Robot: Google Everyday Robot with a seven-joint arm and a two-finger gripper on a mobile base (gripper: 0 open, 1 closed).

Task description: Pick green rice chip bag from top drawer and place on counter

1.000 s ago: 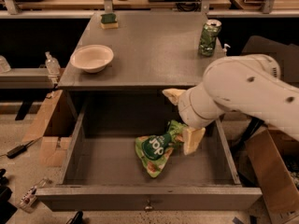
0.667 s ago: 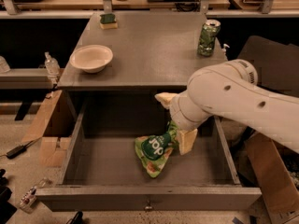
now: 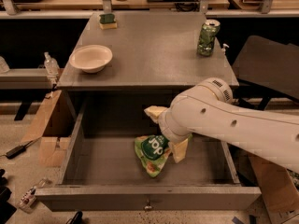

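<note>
The green rice chip bag lies crumpled on the floor of the open top drawer, near its middle. Its dark green round logo faces up. My gripper hangs inside the drawer, right at the bag's upper right end. Its two cream fingers are spread apart, one behind the bag and one at its right side. The white arm comes in from the right and hides part of the bag's far end. The grey counter lies above and behind the drawer.
On the counter stand a white bowl at the left, a green drink can at the right and a small sponge at the back. Cardboard boxes sit on the floor left of the cabinet. A dark chair stands at the right.
My arm has moved down and a little left, bringing the gripper closer over the bag. The bag has not moved.
</note>
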